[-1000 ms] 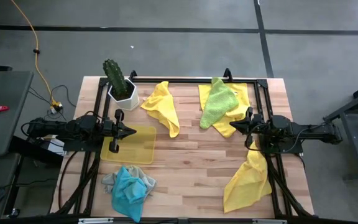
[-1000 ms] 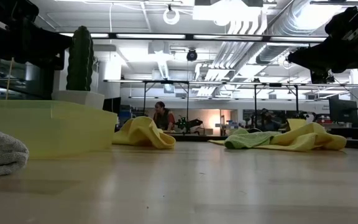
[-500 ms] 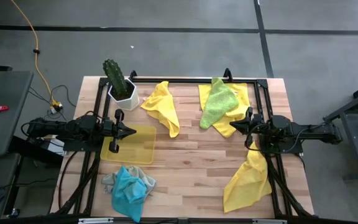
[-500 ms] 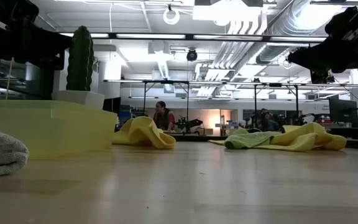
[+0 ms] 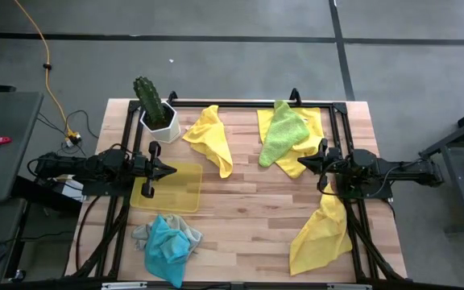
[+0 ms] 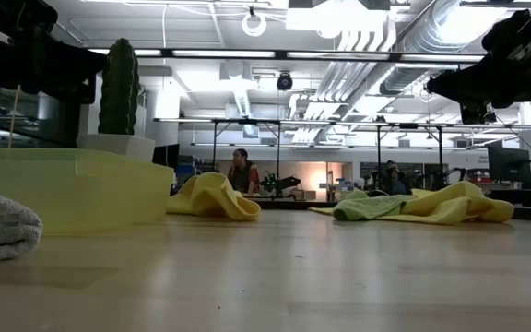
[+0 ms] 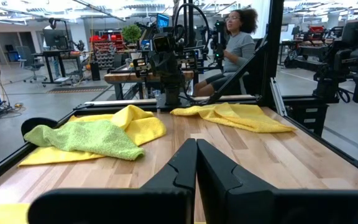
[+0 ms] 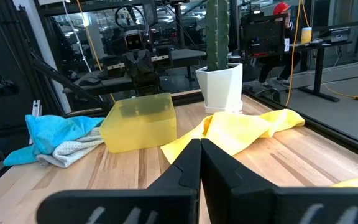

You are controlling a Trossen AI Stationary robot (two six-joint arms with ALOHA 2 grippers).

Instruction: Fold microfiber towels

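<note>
I've got the towels scattered all over the counter (image 5: 248, 201), none folded yet. In the overhead picture, one yellow towel (image 5: 209, 138) lies crumpled at upper centre. The lime green towel (image 5: 281, 132) sits on top of another yellow towel (image 5: 312, 137) at upper right. A third yellow towel (image 5: 321, 234) sprawls at lower right, and the turquoise towel (image 5: 167, 246) is heaped on a grey towel (image 5: 141, 235) at lower left.

Nothing has changed over the last second: every cloth lies exactly as it did, and both arms sit frozen. To my eye that means the folding simply hasn't begun.

Left claw (image 5: 170, 170) hangs at centre left over the translucent yellow tray (image 5: 180, 193), fingers pressed together, holding nothing. Right claw (image 5: 304, 165) hovers at centre right by the edge of the green-and-yellow pile, fingers together too, empty.

The overhead shows the full layout. The table-level picture gives me a grey lump at its left edge and the tray wall, with the cactus pot (image 6: 118, 143) behind and yellow and green towels further right. The left wrist picture shows a person (image 7: 232, 43) seated beyond the counter, which the overhead misses. The right wrist picture shows the turquoise towel draped over the grey one.
</note>
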